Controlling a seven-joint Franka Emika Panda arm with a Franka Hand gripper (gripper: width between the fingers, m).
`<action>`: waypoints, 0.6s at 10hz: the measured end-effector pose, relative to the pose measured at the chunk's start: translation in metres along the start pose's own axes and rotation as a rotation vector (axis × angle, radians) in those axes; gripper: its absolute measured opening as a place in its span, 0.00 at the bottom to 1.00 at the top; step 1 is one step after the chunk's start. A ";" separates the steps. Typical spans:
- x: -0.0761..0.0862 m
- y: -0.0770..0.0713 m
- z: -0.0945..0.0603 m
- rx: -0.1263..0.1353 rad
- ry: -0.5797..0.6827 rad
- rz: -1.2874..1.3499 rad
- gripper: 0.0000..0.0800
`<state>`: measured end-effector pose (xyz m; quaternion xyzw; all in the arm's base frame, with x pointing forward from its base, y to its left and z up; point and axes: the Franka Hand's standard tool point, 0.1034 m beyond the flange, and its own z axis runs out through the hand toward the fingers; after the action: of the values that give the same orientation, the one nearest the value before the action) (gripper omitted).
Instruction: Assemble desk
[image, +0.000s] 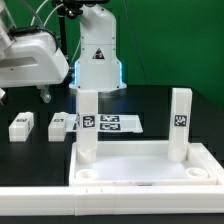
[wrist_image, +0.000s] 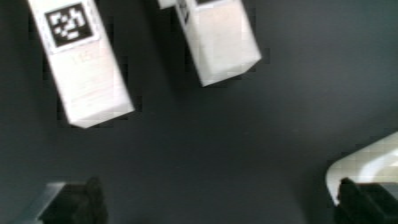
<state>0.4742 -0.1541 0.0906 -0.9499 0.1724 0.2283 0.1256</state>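
Jaws are gaping fully open, gripping nothing; gripper (wrist_image: 217, 204) is hovering over two loose legs (wrist_image: 86, 66) lying near tabletop (image: 140, 163). Upright legs (image: 88, 122) are standing in its far sockets, prob. seated. Step: 3rd leg pickup, needing descent, alignment w/ one leg, closing.

Parts are lying below me.
Two white plastic block legs (image: 87, 125) are standing in the rear sockets of the large white tray-like tabletop (image: 140, 168); the marker board (image: 110, 123) is lying behind, between them; two loose legs (image: 19, 126) are lying at the exterior view's left, under my gripper (wrist_image: 217, 198).
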 end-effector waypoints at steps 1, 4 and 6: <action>-0.007 0.001 0.004 0.007 -0.084 -0.001 0.81; -0.013 0.005 0.022 0.026 -0.279 0.011 0.81; -0.025 0.009 0.046 0.002 -0.414 0.012 0.81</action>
<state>0.4317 -0.1407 0.0616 -0.8815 0.1490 0.4193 0.1580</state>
